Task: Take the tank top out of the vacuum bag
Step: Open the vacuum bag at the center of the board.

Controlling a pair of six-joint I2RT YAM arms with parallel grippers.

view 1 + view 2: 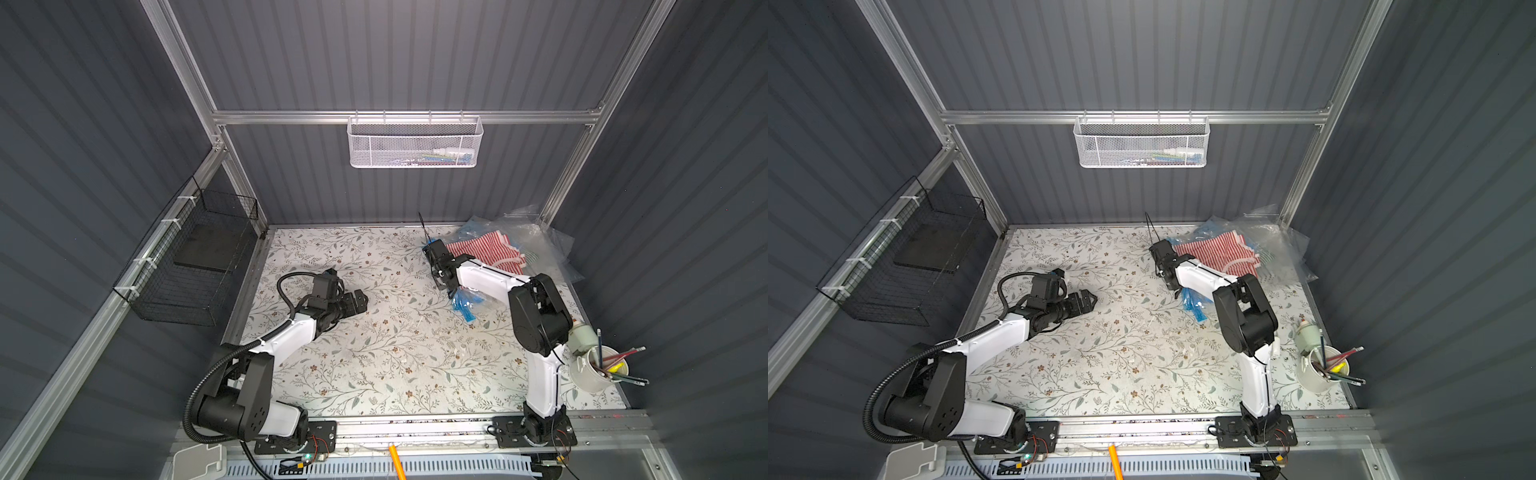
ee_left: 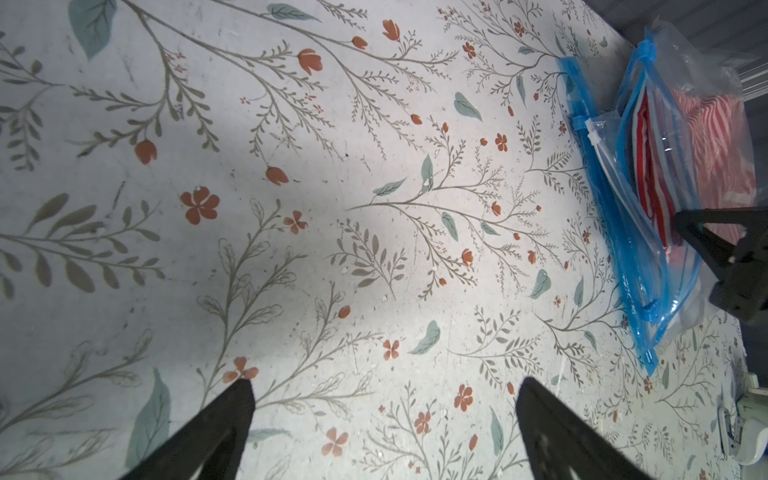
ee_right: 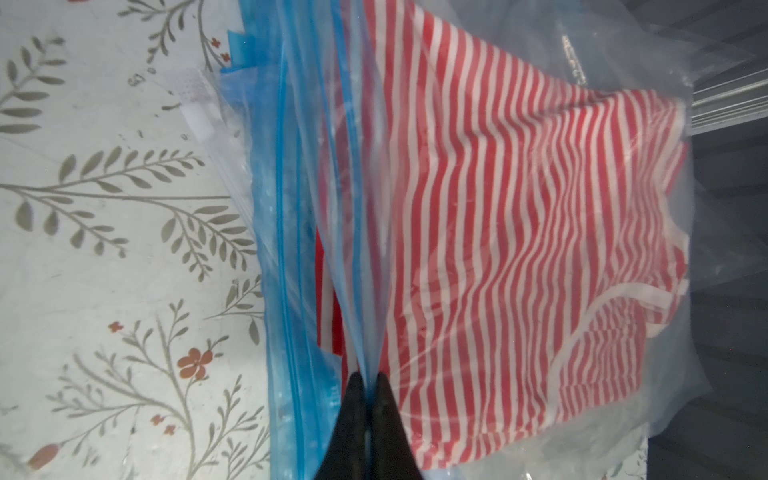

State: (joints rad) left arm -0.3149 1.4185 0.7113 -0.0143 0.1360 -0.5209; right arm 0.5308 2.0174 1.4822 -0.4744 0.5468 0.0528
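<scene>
The vacuum bag (image 1: 536, 237), clear plastic with a blue zip edge, lies at the table's far right corner in both top views (image 1: 1266, 237). The tank top (image 1: 494, 249), red-and-white striped, is inside it, seen through the plastic (image 3: 519, 216). My right gripper (image 3: 370, 376) is shut on the upper lip of the bag's mouth, which is pulled up into a ridge; in a top view it sits at the bag's left edge (image 1: 432, 245). My left gripper (image 2: 384, 384) is open and holds nothing. It hovers over bare table at centre left (image 1: 361, 301), well apart from the bag (image 2: 648, 266).
A white cup of pencils (image 1: 598, 370) and a small white bottle (image 1: 582, 336) stand at the right edge, near the right arm's base. A black wire basket (image 1: 195, 266) hangs on the left wall, and a white mesh basket (image 1: 415, 143) on the back rail.
</scene>
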